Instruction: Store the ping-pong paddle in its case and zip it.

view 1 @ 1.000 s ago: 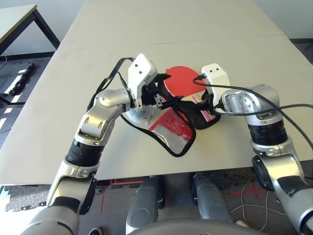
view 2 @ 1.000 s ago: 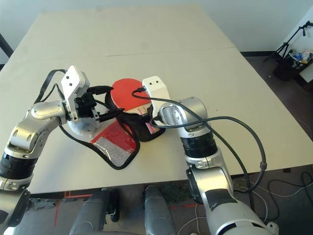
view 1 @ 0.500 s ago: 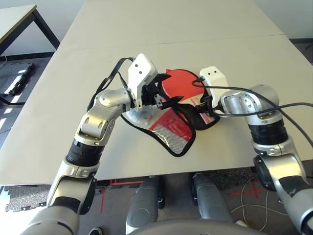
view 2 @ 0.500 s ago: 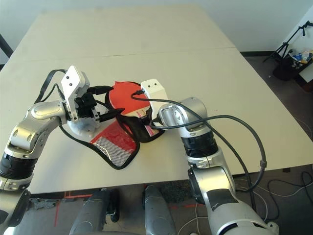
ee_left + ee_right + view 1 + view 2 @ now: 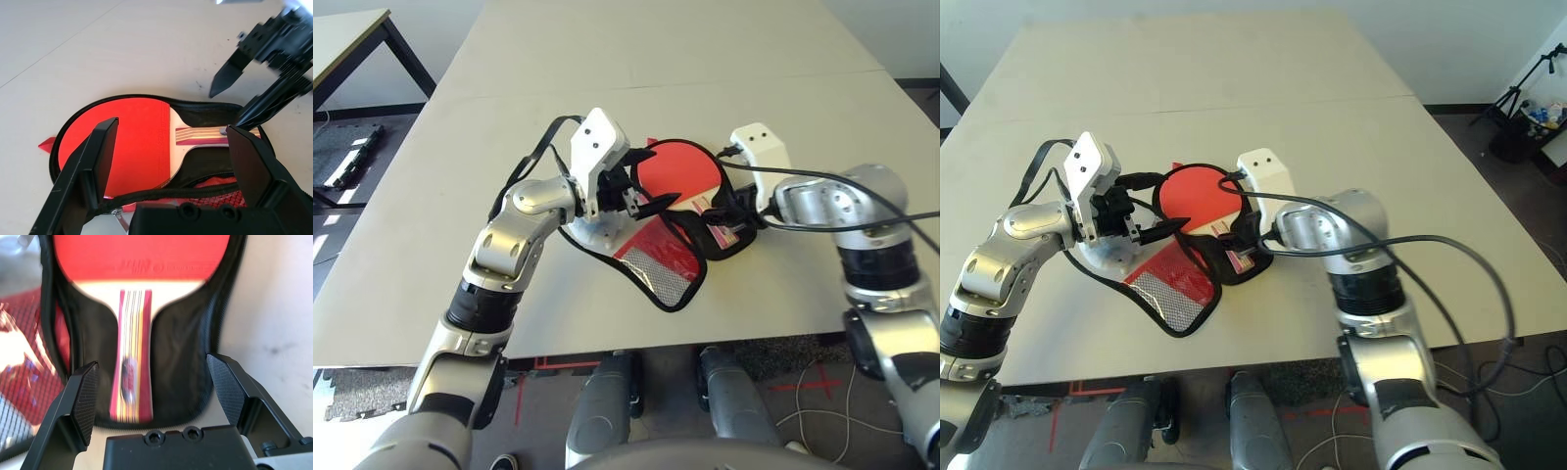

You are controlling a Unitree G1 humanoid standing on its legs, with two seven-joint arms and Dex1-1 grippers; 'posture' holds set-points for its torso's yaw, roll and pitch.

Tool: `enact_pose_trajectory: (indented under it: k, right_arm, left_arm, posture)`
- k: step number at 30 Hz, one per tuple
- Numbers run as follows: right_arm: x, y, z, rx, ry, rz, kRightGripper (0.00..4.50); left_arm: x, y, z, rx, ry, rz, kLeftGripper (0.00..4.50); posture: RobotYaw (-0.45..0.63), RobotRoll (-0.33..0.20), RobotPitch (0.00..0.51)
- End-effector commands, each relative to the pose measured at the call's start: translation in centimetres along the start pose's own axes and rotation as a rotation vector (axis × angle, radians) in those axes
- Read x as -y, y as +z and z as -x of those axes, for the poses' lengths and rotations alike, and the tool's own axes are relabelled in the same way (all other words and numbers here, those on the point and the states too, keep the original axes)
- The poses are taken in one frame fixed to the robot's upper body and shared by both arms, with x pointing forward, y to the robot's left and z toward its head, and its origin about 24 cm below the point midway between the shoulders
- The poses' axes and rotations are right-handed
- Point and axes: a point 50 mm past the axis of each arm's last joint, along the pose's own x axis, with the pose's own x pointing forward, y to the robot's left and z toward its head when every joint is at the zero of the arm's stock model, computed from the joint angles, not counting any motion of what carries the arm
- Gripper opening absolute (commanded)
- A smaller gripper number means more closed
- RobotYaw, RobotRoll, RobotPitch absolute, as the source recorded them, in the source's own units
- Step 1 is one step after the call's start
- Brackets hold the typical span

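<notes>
The ping-pong paddle (image 5: 677, 172) lies red face up inside the open case, on its black lining (image 5: 205, 117), with the zipper edge ringing it. Its striped handle (image 5: 131, 357) points toward my right gripper (image 5: 729, 208). That gripper is open, its fingers standing apart on either side of the handle's end and not touching it. The case's red mesh flap (image 5: 656, 257) is folded out toward me. My left gripper (image 5: 651, 201) hovers open over the case's left side, with the flap's zipper edge running near the base of its fingers (image 5: 93, 161).
The pale table (image 5: 656, 59) has a seam running across behind the case. A second table (image 5: 342, 29) stands off the far left corner. A tripod (image 5: 1518, 98) stands on the floor at the far right.
The paddle slid left and settled fully inside the case's rim. My right gripper let go of the handle and drew back to the right. The left arm stayed put.
</notes>
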Motion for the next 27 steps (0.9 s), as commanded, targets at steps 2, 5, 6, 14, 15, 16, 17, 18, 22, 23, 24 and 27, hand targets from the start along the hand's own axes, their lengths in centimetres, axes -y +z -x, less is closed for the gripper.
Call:
enact_pose_trajectory:
  k: [2,5,6,14,15,16,17,18,22,23,24,27]
  right_arm:
    - [0.3,-0.4,1.0,0.094,0.072,0.085,4.48]
    - [1.0,-0.7,1.5,0.182,0.106,0.200,4.48]
    - [2.0,-0.9,1.4,0.203,0.064,0.237,4.48]
    - [4.6,-1.4,2.1,0.314,0.107,0.366,4.48]
    - [4.6,-1.6,2.1,0.309,0.118,0.376,4.48]
    - [4.6,-1.7,2.1,0.316,0.133,0.382,4.48]
    - [4.6,-1.7,2.2,0.325,0.148,0.387,4.48]
    - [4.6,-1.8,2.2,0.332,0.168,0.394,4.48]
    - [4.8,-1.7,2.0,0.360,0.205,0.399,4.48]
    - [4.8,-1.7,1.9,0.369,0.214,0.400,4.48]
    - [4.7,-1.6,1.9,0.375,0.219,0.402,4.48]
    - [4.5,-1.1,2.0,0.441,0.257,0.384,4.48]
  left_arm:
    - [0.1,-0.1,0.7,-0.025,-0.014,-0.011,4.50]
    - [-0.3,0.3,1.3,-0.030,-0.006,-0.018,4.50]
    - [-0.3,0.4,1.8,-0.048,-0.017,-0.027,4.50]
    - [-1.4,1.3,7.5,-0.210,-0.031,-0.049,4.50]
    - [-1.4,1.4,8.0,-0.228,-0.034,-0.046,4.50]
    - [-1.4,1.5,8.7,-0.255,-0.037,-0.041,4.50]
    - [-1.3,1.5,9.5,-0.285,-0.042,-0.033,4.50]
    - [-1.2,1.5,10.6,-0.330,-0.051,-0.020,4.50]
    - [-1.1,1.1,13.5,-0.450,-0.036,0.027,4.50]
    - [-1.1,0.9,13.9,-0.468,-0.031,0.031,4.50]
    - [-1.1,0.8,14.1,-0.478,-0.028,0.034,4.50]
    - [-0.7,-0.2,14.8,-0.535,-0.019,0.057,4.50]
  posture:
    - [-0.03,0.000,0.172]
    - [-0.02,0.000,0.171]
    - [-0.01,0.000,0.171]
    - [0.03,0.000,0.176]
    - [0.03,0.000,0.176]
    - [0.05,0.000,0.179]
    - [0.05,0.000,0.179]
    - [0.06,0.000,0.183]
    - [0.08,0.000,0.190]
    - [0.08,0.000,0.190]
    - [0.08,0.000,0.190]
    - [0.10,0.000,0.197]
